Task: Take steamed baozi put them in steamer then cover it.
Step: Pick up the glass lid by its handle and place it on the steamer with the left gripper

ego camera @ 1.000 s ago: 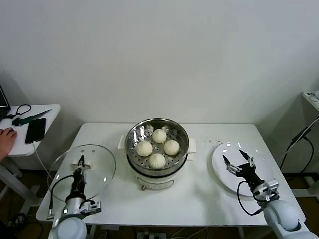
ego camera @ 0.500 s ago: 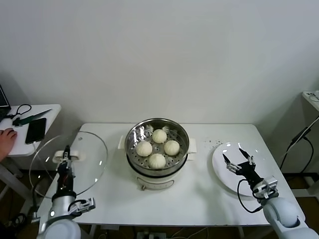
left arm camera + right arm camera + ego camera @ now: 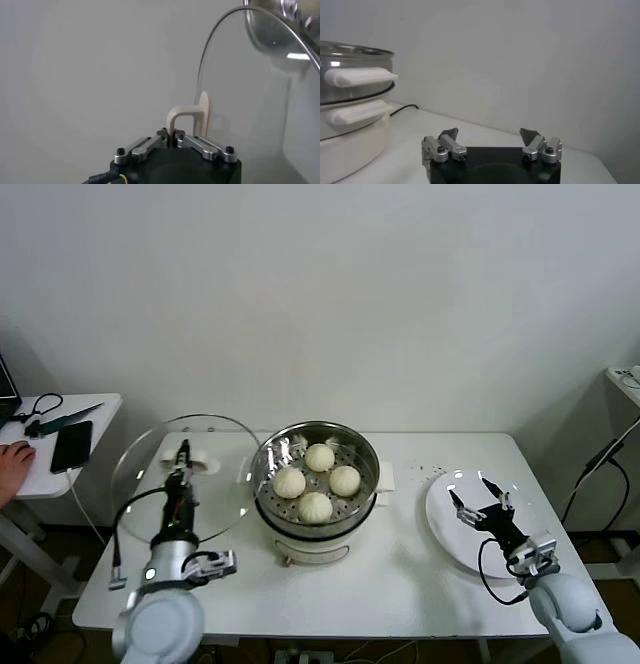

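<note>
All four buns (image 3: 317,481) sit in the steamer (image 3: 316,446). The left gripper (image 3: 183,456) clamps the lid (image 3: 150,474) beside it, not yet on; the right gripper (image 3: 484,505) waits wide open.

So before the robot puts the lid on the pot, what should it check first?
1. Four baozi inside the steamer: ok.
2. Left gripper shut on the cover handle: ok.
3. Cover lined up over the steamer: not ok, it hangs tilted beside it.
4. Right gripper out of the way: ok, open over the white plate.
5. Nothing sticking above the steamer rim: ok.
</note>
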Controlling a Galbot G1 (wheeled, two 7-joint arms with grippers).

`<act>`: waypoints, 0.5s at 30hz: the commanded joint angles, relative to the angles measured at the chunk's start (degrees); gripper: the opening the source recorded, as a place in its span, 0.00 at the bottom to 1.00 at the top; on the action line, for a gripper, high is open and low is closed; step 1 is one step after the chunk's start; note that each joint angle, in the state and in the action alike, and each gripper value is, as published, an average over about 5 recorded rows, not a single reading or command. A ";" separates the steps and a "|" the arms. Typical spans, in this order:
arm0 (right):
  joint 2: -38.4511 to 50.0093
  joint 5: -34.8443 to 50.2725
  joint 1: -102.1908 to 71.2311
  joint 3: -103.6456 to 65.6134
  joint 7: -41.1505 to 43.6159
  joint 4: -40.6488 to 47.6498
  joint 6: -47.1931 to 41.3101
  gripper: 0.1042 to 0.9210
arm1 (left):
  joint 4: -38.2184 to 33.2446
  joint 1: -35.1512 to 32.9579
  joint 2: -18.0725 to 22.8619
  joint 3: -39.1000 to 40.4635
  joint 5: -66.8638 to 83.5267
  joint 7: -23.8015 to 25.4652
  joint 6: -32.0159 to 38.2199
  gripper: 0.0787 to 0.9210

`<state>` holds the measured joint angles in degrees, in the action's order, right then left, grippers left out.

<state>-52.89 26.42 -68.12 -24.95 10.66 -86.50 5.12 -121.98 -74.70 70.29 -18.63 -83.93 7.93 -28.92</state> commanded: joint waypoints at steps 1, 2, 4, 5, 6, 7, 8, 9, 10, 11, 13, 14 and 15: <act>0.04 -1.17 1.32 0.33 0.36 2.06 0.51 0.88 | 7.58 17.28 4.56 19.82 -6.60 12.28 -7.23 0.08; 0.02 -1.23 1.42 0.41 0.41 2.11 0.52 0.88 | 8.78 18.45 5.78 20.63 -7.01 12.43 -7.83 0.08; -0.04 -1.33 1.53 0.51 0.47 1.98 0.52 0.88 | 11.23 20.11 7.87 21.60 -7.59 12.13 -8.77 0.08; -0.10 -1.31 1.53 0.51 0.49 1.81 0.51 0.88 | 12.37 20.67 8.85 21.94 -7.81 11.62 -9.24 0.08; -0.16 -1.26 1.49 0.46 0.49 1.60 0.48 0.88 | 13.47 21.10 9.72 22.22 -7.88 11.03 -9.75 0.08; -0.21 -1.22 1.45 0.40 0.49 1.46 0.48 0.88 | 14.63 21.37 10.54 22.47 -7.80 10.20 -10.24 0.08; -0.27 -1.18 1.41 0.34 0.50 1.36 0.49 0.88 | 15.60 21.51 11.37 22.72 -7.73 9.28 -10.61 0.08; -0.33 -1.18 1.38 0.28 0.51 1.36 0.51 0.88 | 16.61 21.58 12.21 22.97 -7.70 8.13 -10.99 0.08; -0.38 -1.21 1.36 0.23 0.52 1.39 0.54 0.88 | 17.57 21.56 13.07 23.21 -7.66 7.10 -11.29 0.08; -0.44 -1.26 1.33 0.17 0.53 1.44 0.57 0.88 | 18.45 21.50 13.93 23.37 -7.62 6.17 -11.55 0.08; -0.58 -1.36 1.27 0.08 0.56 1.47 0.63 0.88 | 19.96 21.34 15.37 23.57 -7.66 5.04 -11.91 0.08; -0.63 -1.44 1.22 0.04 0.57 1.44 0.66 0.88 | 20.61 21.26 15.86 23.65 -7.64 4.75 -12.12 0.08; -0.69 -1.51 1.17 0.01 0.58 1.41 0.69 0.88 | 21.12 21.20 16.18 23.72 -7.62 4.56 -12.30 0.08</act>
<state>-53.36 25.30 -67.18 -24.85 11.12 -85.29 5.58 -110.65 -59.13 78.53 -1.09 -89.67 14.81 -37.12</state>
